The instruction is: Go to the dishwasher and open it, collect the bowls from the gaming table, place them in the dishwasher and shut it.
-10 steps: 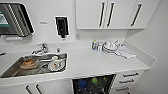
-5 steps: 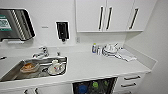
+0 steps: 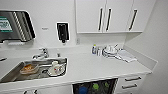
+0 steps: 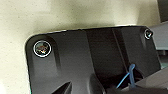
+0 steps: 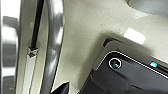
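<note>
The dishwasher (image 3: 95, 87) stands shut under the white counter (image 3: 100, 67), at the bottom edge of the head view. Its shiny dark front mirrors a lime green round thing and a blue one (image 3: 83, 89). In the right wrist view a long steel bar handle (image 5: 53, 45) runs beside a steel front (image 5: 8, 50), over beige speckled floor (image 5: 95, 22). The left wrist view shows the robot's dark plate (image 4: 87, 62) over the same floor. The gaming table is out of view.
A steel sink (image 3: 37, 68) with a tap (image 3: 43, 53) holds an orange item in a clear container (image 3: 28, 68) and white dishes (image 3: 55, 68). Stacked white dishes (image 3: 110, 51), a bottle (image 3: 94, 49) and a cloth (image 3: 126, 56) sit at the counter's back right. White drawers (image 3: 131, 82) are to the right of the dishwasher, with wall cupboards (image 3: 107, 16) above.
The head view has shifted slightly, so the camera has moved a little. Nothing on the counter or in the sink has moved.
</note>
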Available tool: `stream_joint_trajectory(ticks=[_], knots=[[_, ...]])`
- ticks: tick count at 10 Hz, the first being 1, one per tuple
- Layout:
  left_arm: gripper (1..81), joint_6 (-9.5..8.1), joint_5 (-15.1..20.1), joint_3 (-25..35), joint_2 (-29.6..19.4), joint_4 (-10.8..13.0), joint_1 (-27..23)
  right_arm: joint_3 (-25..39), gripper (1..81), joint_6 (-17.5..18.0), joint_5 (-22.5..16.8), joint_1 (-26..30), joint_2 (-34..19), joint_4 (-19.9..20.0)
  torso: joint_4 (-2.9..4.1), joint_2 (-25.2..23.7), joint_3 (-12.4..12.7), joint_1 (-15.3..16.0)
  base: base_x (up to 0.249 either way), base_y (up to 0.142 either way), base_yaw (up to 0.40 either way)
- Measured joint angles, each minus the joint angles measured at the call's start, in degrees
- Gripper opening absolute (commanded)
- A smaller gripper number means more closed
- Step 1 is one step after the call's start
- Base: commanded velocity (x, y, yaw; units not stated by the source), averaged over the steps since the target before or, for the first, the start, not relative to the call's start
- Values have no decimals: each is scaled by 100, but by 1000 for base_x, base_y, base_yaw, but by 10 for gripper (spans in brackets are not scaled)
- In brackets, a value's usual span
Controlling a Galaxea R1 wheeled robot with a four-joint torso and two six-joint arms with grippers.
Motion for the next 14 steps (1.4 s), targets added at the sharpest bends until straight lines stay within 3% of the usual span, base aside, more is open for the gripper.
stream_joint_trajectory(ticks=[2,3,6,11,14], knots=[[811,0,0,0,-6,-2,28,223,811,20,41,268,0,273,0,-2,0,2,0,0,0],[811,0,1,-7,-15,0,50,451,811,11,-140,433,-45,367,0,-2,0,2,0,0,0],[811,2,-5,-7,-59,-2,124,1265,811,39,184,1304,-133,769,0,-2,0,4,0,0,0],[811,2,-7,-5,-52,-2,124,2372,811,15,375,1862,-513,869,0,-2,0,4,0,0,0],[811,2,-2,0,-9,0,127,3059,811,-2,413,2150,-1271,855,0,-2,0,4,0,0,0]])
